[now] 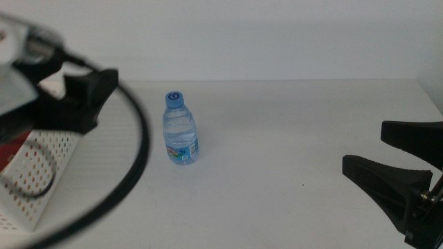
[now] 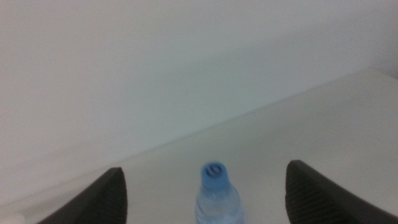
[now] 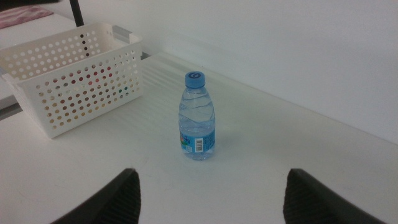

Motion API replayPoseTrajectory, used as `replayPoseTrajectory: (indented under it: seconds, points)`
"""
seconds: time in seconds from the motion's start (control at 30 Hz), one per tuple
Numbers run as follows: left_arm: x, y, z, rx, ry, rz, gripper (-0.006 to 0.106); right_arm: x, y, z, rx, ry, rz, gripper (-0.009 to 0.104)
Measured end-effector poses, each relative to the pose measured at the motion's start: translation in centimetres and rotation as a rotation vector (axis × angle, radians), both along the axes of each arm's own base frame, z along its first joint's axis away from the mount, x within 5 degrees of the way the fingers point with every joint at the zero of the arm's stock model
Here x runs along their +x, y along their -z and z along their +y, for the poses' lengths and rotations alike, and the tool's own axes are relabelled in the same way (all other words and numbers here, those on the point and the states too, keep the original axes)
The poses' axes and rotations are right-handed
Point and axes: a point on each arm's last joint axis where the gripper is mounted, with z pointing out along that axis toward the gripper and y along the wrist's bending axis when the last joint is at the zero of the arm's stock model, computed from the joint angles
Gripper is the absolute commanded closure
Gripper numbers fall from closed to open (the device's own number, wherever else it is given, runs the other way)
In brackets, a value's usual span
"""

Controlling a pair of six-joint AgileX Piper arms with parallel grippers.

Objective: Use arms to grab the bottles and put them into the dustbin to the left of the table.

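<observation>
My right tool (image 1: 398, 162) waits at the near right edge of the surface (image 1: 291, 138), its jaws wide apart and holding nothing, with the water bottle (image 1: 181, 130) well off to its left. I would leave it parked there.

The basket (image 1: 41, 173) sits at the near left, and through its holes in the right wrist view I can make out red and other colours, so something seems to be in it already; what exactly, I cannot tell.

Farther in, the bottle stands upright near the middle of the surface, blue cap (image 2: 215, 173) up, just right of the basket and apart from it. My left tool (image 2: 205, 186) hangs over the basket side, jaws spread, and its wrist view shows the bottle centred between them but beyond them.

As I judge it, this is the approach for the grasp. I want to come in level, keep the cap centred, and close on the body below the shoulder rather than the cap. The thin, light plastic will likely tip if one jaw touches first.
</observation>
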Motion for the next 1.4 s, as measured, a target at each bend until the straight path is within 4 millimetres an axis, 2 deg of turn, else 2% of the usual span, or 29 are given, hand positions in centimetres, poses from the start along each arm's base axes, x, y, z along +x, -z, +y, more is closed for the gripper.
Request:
replayPoseTrajectory:
  seconds: [0.1, 0.27, 0.43, 0.63, 1.0, 1.2, 1.4]
  points:
    - [2.2, 0.1, -0.4, 0.002, -0.023, 0.0, 0.027, 0.0, 0.0, 0.0, 0.0, 0.0, 0.0, 0.035]
    - [5.4, 2.5, -0.7, 0.038, -0.06, 0.073, 0.022, 0.0, 0.0, 0.0, 0.0, 0.0, 0.0, 0.035]
    - [7.0, 4.2, -1.0, 0.096, -0.06, 0.121, 0.01, 0.0, 0.0, 0.0, 0.0, 0.0, 0.0, 0.035]
    - [8.7, 6.1, -1.7, 0.171, -0.029, 0.117, 0.01, 0.0, 0.0, 0.0, 0.0, 0.0, 0.0, 0.035]
    - [10.0, 10.4, -2.8, 0.106, 0.028, 0.066, 0.01, 0.0, 0.0, 0.0, 0.001, 0.0, 0.001, 0.035]
    - [10.2, 13.6, -3.2, 0.012, 0.045, 0.053, 0.01, 0.0, 0.0, 0.0, 0.001, 0.0, 0.001, 0.035]
    - [10.0, 15.0, -3.1, -0.087, 0.032, -0.026, 0.01, 0.0, 0.0, 0.0, 0.0, 0.0, 0.0, 0.035]
